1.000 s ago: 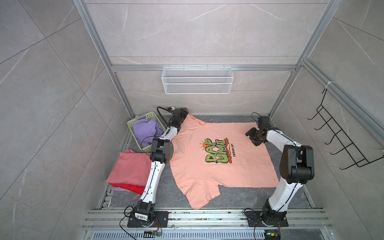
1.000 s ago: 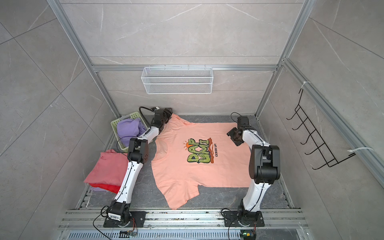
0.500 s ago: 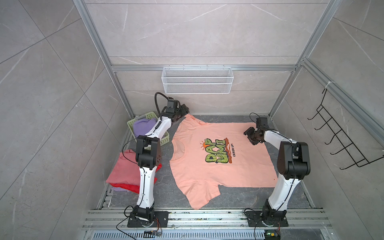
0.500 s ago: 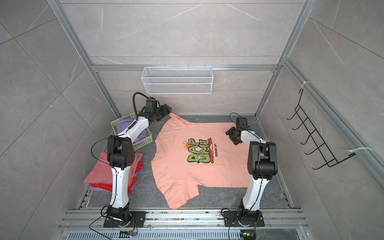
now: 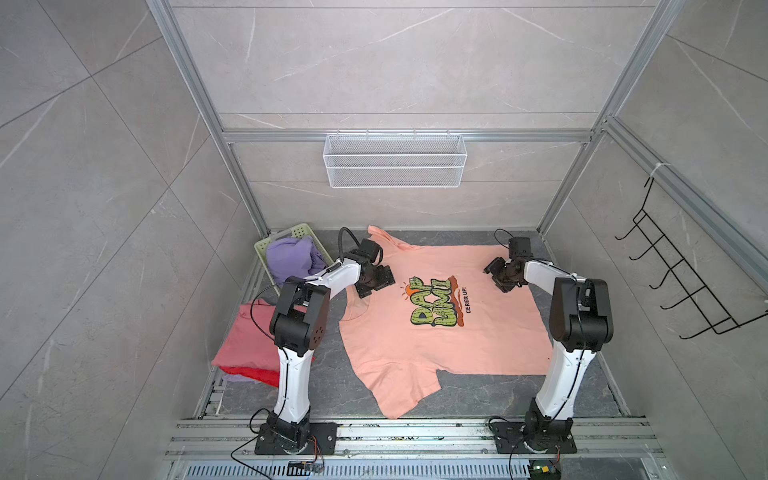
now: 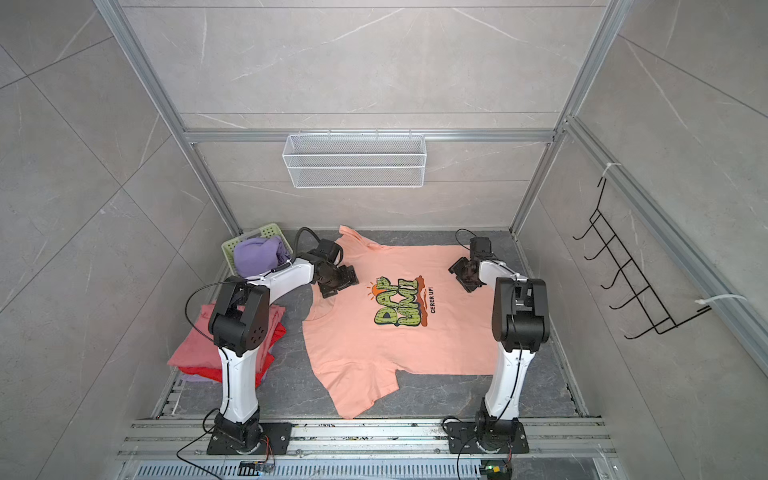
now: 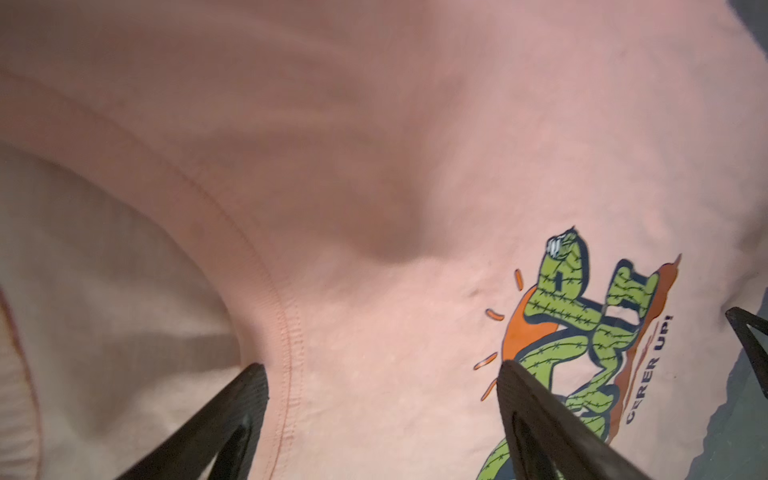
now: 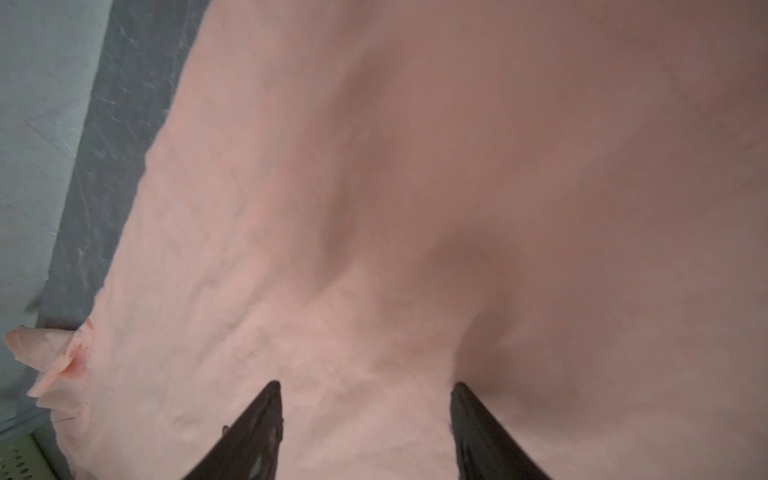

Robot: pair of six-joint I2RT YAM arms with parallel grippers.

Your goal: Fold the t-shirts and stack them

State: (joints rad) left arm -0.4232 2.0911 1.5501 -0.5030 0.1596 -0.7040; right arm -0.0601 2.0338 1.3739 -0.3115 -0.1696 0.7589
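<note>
Fabric in peach-pink covers the middle of the tabletop [image 5: 498, 395]: the peach-pink t-shirt [image 5: 449, 345] [image 6: 374, 353] lies spread flat, print side up. Its collar [image 7: 266, 282] points toward the left edge and its hem toward the right edge. One sleeve reaches the far edge and the other the near edge. The green-orange print [image 5: 434, 301] sits at mid-chest. The left hand [image 5: 376, 282] [image 6: 338, 282] is low over the shirt between collar and print. In the left wrist view this hand [image 7: 382, 365] is released, its two dark fingers [image 7: 249, 395] spread wide with only flat cloth showing between them; whether the tips touch the cloth cannot be told. The right hand [image 5: 496, 276] [image 6: 461, 276] is over the shirt's lower body, near the far right corner. In the right wrist view it [image 8: 365, 384] is also released, fingers apart above plain fabric with nothing pinched. A pale green basket [image 5: 305, 229] stands at the far left corner and holds a bunched lavender t-shirt [image 5: 289, 259]. By the left edge lies a folded stack, a dusty rose t-shirt [image 5: 245, 336] on top of a red t-shirt [image 5: 253, 374]. The stack is partly hidden by the left arm.
</note>
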